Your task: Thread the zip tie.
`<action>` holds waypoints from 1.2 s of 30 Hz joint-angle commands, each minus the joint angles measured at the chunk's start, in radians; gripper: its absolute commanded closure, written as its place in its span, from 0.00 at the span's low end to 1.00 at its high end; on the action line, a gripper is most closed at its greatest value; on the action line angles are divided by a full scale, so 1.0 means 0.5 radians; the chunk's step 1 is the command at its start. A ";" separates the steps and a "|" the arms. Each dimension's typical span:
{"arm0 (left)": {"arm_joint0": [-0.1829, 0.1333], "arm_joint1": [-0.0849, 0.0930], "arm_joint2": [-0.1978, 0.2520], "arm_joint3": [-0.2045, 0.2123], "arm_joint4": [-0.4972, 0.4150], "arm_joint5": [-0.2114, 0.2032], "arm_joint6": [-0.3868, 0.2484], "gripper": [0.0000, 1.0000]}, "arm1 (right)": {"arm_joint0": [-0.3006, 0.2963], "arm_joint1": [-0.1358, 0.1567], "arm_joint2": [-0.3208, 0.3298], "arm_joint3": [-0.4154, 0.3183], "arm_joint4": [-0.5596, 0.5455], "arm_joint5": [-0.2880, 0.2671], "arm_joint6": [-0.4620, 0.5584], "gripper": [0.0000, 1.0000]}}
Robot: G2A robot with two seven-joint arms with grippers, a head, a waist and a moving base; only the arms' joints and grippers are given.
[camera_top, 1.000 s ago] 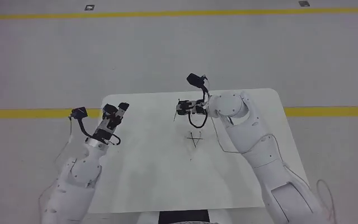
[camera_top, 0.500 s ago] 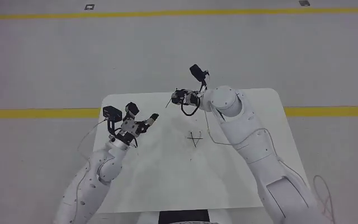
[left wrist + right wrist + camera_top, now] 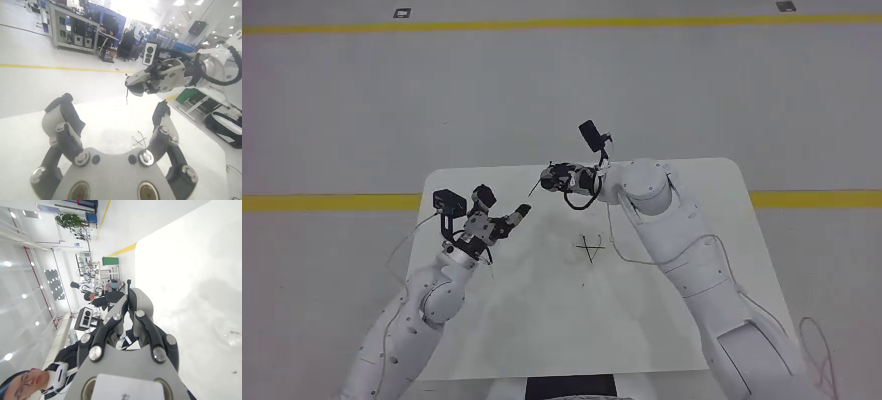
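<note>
A thin black zip tie [image 3: 126, 95] hangs above the white table [image 3: 662, 320], pinched in my right gripper [image 3: 130, 85], which is shut on it near the far edge. In the right wrist view the zip tie [image 3: 129, 289] sticks out past the closed fingertips of the right gripper [image 3: 130, 294], its small head at the end. The zip tie [image 3: 536, 186] pokes out of the right gripper [image 3: 550, 178] towards the left arm. My left gripper [image 3: 504, 203] is open and points at it from a short way off. Nothing sits between the spread fingers of the left gripper [image 3: 113, 108].
Several more black zip ties [image 3: 589, 248] lie crossed near the table's middle, also seen as zip ties [image 3: 139, 138] past the left fingers. Around the table, the floor carries a yellow line [image 3: 302, 202].
The left arm has swung in from the table's left edge towards the right gripper. The right gripper has shifted a little left and towards the far edge with the zip tie.
</note>
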 commanded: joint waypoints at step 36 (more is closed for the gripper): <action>-0.116 -0.030 0.116 0.088 0.079 0.031 -0.026 0.64 | -0.104 0.028 -0.021 -0.132 0.124 -0.035 -0.062 1.00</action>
